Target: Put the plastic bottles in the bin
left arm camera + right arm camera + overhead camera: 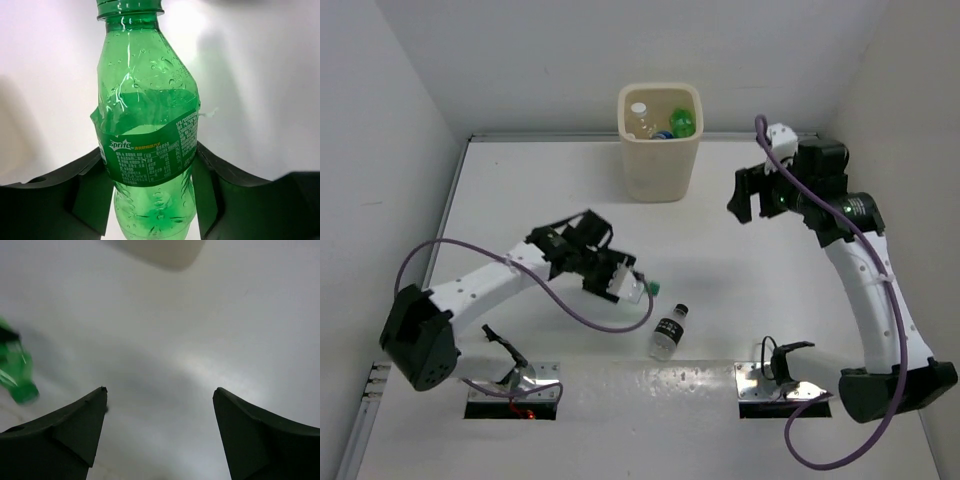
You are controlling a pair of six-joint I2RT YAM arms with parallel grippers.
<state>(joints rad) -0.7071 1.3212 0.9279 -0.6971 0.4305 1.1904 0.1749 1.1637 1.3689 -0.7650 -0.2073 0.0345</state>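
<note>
White walls close in a white table (520, 200) on three sides, and the cream bin (660, 165) stands upright at the far edge, near the middle. Looking into its mouth from above, you can see a clear bottle with a white cap (639, 118) on the left and a green bottle (682, 122) on the right. A scrap of blue between them is too small to make out.

Your left gripper (632, 286) sits low over the near-middle of the table, its arm reaching in from the left base. It is clamped on a green Sprite bottle (147, 135). In the left wrist view the two dark fingers (87, 190) press on either side of the labelled waist. The label is wrinkled and torn at its upper edge, and the green cap is at the top of the frame. From above only the cap end shows, pointing right past the fingertips. The bottle is lifted clear of the table.

Just beside it, toward the near edge, a clear bottle with a dark cap and dark label (668, 333) lies on its side, apart from the gripper.

Your right gripper (752, 200) hangs over the table to the right of the bin, well apart from both bottles outside it. Its jaws are spread wide with nothing between them. The right wrist view shows only bare table there, with the bin's side at the top edge and the green Sprite bottle, blurred, at the left edge.
</note>
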